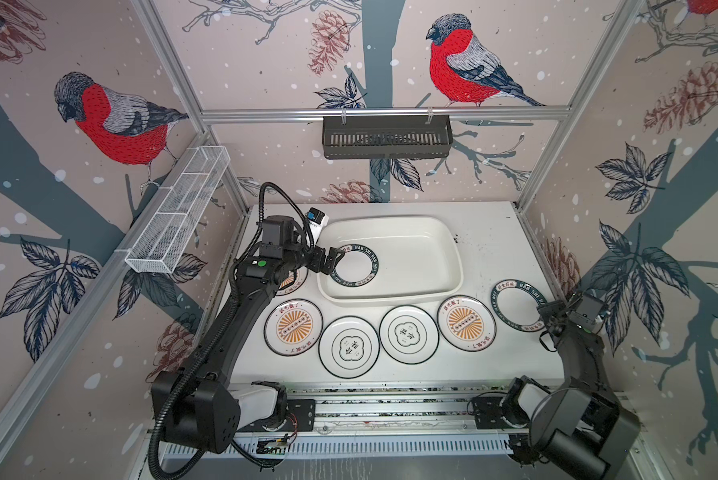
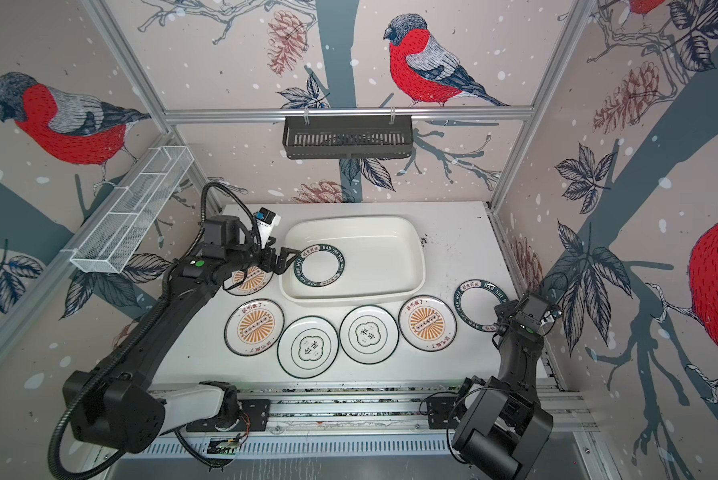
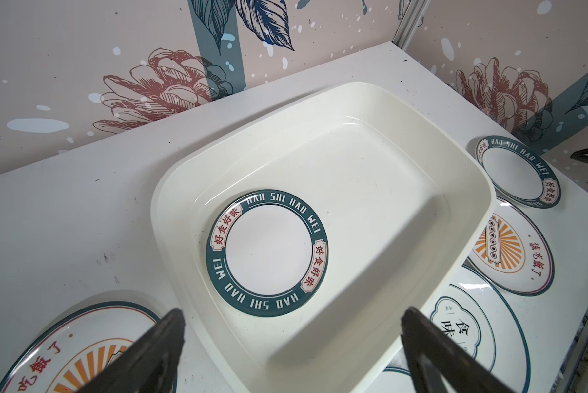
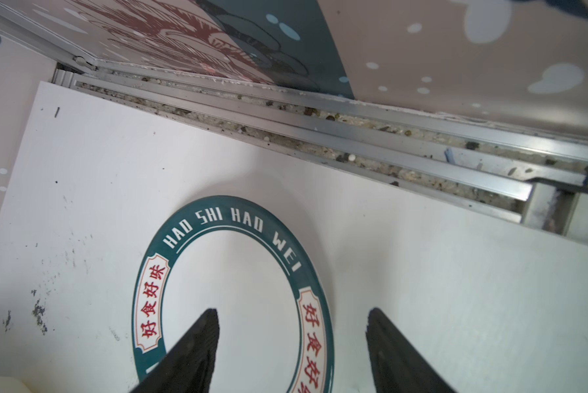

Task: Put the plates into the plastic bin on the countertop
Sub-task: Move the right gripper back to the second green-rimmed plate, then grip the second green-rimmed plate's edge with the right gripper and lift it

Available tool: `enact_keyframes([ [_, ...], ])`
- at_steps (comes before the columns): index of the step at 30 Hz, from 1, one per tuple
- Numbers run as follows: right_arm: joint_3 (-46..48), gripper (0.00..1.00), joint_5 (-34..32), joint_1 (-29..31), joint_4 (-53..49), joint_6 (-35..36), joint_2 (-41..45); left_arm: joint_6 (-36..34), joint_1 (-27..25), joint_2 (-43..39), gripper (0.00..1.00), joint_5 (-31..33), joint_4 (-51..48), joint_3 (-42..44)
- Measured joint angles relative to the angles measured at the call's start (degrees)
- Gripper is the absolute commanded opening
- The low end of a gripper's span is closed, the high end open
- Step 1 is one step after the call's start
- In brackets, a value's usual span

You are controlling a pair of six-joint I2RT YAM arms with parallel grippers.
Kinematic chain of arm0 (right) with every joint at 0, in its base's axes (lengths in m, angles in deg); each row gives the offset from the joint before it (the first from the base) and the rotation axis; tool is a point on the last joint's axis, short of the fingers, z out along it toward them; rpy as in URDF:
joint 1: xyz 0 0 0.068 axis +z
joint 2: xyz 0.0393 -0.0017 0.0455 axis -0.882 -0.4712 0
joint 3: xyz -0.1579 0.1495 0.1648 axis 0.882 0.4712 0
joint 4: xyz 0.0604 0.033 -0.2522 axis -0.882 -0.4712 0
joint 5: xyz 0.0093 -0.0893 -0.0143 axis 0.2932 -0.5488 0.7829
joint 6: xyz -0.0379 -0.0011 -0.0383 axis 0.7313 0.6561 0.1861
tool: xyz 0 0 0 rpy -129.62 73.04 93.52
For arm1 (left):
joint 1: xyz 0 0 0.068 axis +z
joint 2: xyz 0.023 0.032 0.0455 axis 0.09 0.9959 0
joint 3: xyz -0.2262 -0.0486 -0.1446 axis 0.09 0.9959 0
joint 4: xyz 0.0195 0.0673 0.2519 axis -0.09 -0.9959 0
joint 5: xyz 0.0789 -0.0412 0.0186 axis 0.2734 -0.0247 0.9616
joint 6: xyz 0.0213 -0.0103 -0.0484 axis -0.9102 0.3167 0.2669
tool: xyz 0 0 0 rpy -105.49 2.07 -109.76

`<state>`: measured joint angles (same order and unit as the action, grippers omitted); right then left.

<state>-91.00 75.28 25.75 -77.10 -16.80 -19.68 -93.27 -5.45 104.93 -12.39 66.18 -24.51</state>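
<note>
Speckled white countertop (image 1: 486, 249), plastic bin (image 1: 424, 249), seven plates (image 1: 408, 334)

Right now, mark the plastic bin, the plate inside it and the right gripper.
plastic bin (image 1: 415, 253): in a top view, bare floor.
lettered plate (image 1: 355, 270): in a top view, white centre.
right gripper (image 4: 293, 313): right wrist view, between fingertips.

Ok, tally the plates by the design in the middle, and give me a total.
Lettered-ring plates: 2
Orange sunburst plates: 3, one partly hidden under the left arm
Black emblem plates: 2
Total: 7
</note>
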Motion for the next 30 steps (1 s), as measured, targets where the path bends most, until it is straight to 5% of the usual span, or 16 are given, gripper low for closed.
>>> enact_keyframes([
  [30,10.7,0.34,22.4,-5.5,20.2,-1.5,-9.1,0.0,-0.1,0.0,0.98,-0.5,0.1,0.9],
])
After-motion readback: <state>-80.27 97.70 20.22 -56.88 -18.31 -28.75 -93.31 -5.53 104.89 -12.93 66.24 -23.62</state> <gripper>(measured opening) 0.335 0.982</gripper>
